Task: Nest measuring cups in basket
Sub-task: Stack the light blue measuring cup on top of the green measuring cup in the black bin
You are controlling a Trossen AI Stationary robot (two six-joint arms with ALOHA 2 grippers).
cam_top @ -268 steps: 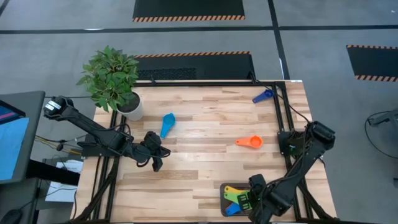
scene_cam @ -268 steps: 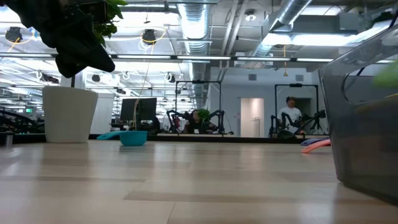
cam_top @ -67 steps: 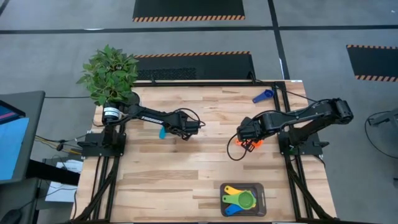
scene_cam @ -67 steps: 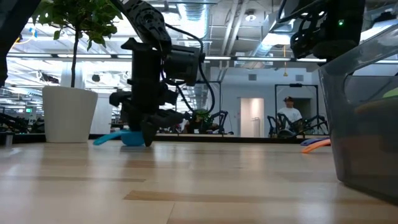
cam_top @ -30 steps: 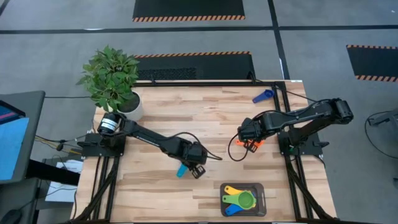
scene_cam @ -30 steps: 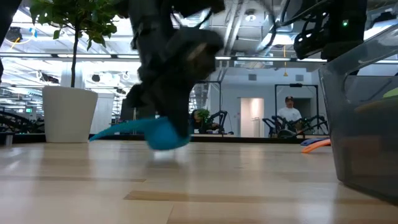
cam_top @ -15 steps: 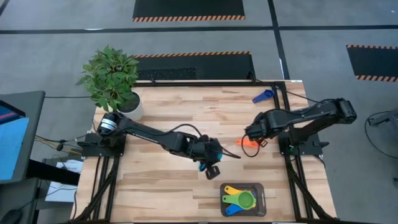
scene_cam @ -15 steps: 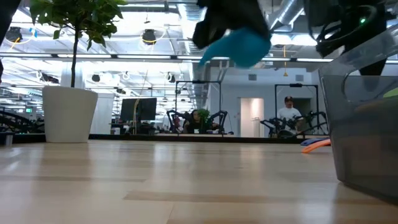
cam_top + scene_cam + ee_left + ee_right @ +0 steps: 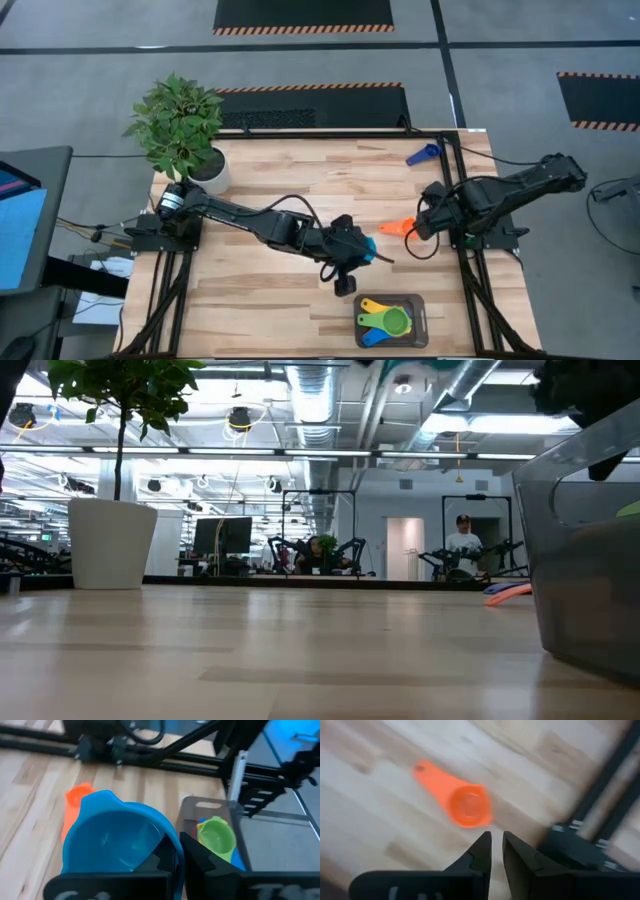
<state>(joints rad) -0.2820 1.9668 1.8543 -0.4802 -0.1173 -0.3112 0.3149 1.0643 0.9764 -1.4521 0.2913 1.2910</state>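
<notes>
Left tool point(image 9: 352, 262) grasping light-blue cup point(image 9: 117, 838) | right tool point(image 9: 496, 851) nearly clenched, empty, above orange cup point(image 9: 468, 807)

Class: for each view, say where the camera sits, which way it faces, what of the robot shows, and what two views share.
High: overhead, facing straight down; both arms.
Low: table height, facing across into the room; arms barely show.
Left wrist: over left gripper, holding blue cup, facing basket.
Right wrist: over right gripper, facing orange cup.
Shared: both wrist views show the orange cup.

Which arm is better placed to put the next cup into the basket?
Left. Its pincer is shut on the blue cup close to the basket; the right pincer holds nothing.
</notes>
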